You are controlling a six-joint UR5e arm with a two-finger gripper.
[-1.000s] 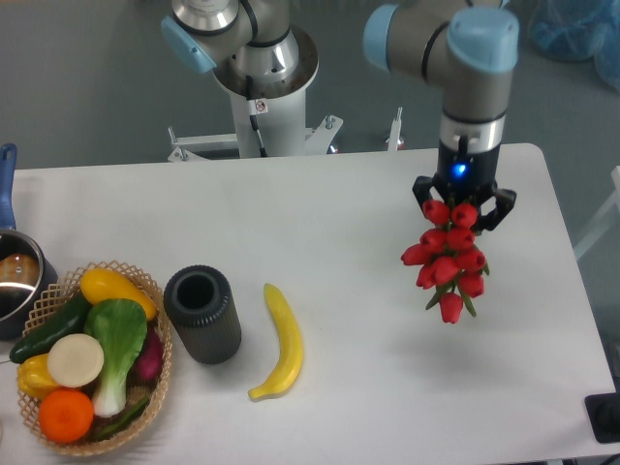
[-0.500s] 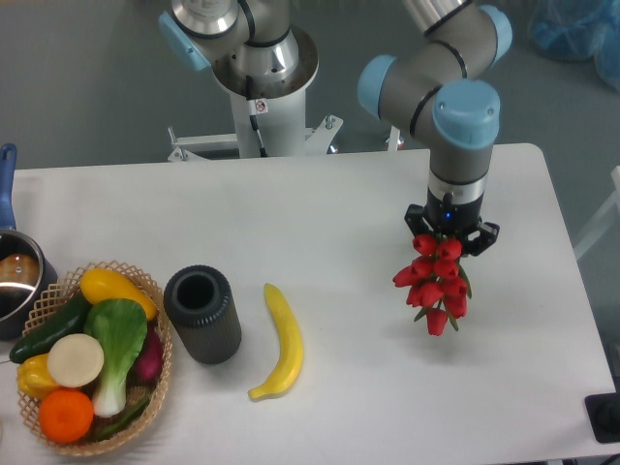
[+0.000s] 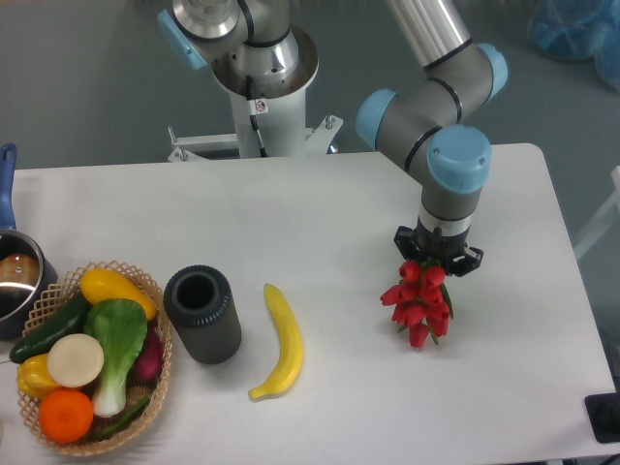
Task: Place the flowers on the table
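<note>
- Lower and further left than a second ago, the arm has brought the flowers (image 3: 418,303) down until the red heads sit close over the bench (image 3: 339,213), right of centre; whether the lowest blooms already touch the surface I cannot tell from this view.
- Bench: wide white top, smooth and plain, with open surface under and around the bunch, so nothing stands in the way of setting it down there.
- Gripper (image 3: 438,258): its jaws are closed on the upper end of the bunch, hidden stems presumably inside, heads hanging below.
- Basket (image 3: 136,291) of vegetables at the far left, with a pot (image 3: 17,291) just beyond it at the edge; both well apart from the bunch.
- Dark cylinder cup (image 3: 202,314) stands upright beside the basket, also well apart.
- Banana (image 3: 280,342) lies between the cup and the bunch; it is the nearest thing but still clear of the drop spot.
- Handling, as I judge it: the bunch looks light and soft, the heads loose and springy, the tied stems the only firm part. That tie is the right place to hold, as now; squeezing the blooms would crush them.
- Likely behaviour on release: it should flop onto its side rather than stand, so a low, gentle let-go suits it; a drop from height could scatter or bend the heads.
</note>
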